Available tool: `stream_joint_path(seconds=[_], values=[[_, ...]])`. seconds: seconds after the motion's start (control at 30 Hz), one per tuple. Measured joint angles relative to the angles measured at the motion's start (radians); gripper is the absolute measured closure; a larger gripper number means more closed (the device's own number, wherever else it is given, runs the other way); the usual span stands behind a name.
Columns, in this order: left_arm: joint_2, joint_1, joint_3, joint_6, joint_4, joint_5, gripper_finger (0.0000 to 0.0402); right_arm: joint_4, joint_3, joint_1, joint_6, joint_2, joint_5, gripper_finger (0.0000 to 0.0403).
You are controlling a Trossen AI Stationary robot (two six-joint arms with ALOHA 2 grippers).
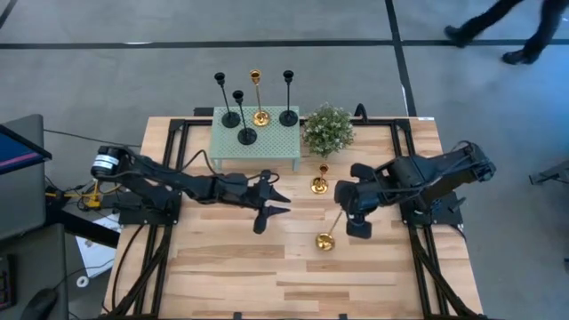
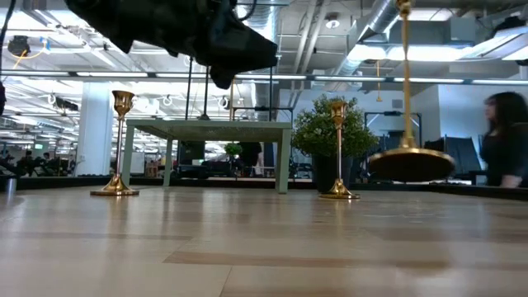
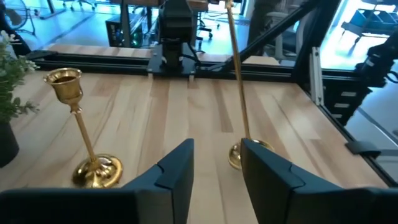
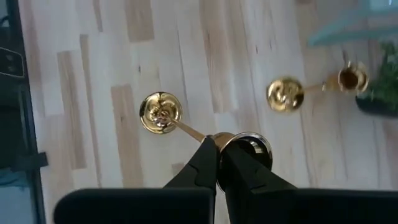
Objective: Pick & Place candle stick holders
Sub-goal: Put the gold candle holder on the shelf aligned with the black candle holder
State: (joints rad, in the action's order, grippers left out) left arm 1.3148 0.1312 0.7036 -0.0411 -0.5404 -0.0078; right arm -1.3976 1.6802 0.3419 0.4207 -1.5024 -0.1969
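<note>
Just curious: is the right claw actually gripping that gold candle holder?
Touching. The right wrist view shows the right claw shut on the gold holder, pinching its stem just below the cup.

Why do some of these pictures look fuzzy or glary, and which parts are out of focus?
Low view: the gold holder nearest the lens is a soft blur, and ceiling lights glare behind. Right wrist view: the right end effector is soft, and the plant at the edge is smeared. High view: a person walking past is motion-blurred. Left wrist view: fairly crisp, bright daylight behind.
</note>
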Motion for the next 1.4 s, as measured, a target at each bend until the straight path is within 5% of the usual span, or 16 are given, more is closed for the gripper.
stream_joint_path(seconds=[0.97, 1.4], values=[[0.186, 0.002, 0.118, -0.075, -0.058, 0.007, 0.0256, 0.337, 0.002, -0.037, -0.38, -0.093, -0.284, 0.0403], [0.182, 0.002, 0.119, -0.069, -0.063, 0.004, 0.0342, 0.338, 0.002, -0.028, -0.378, -0.086, -0.273, 0.0403]])
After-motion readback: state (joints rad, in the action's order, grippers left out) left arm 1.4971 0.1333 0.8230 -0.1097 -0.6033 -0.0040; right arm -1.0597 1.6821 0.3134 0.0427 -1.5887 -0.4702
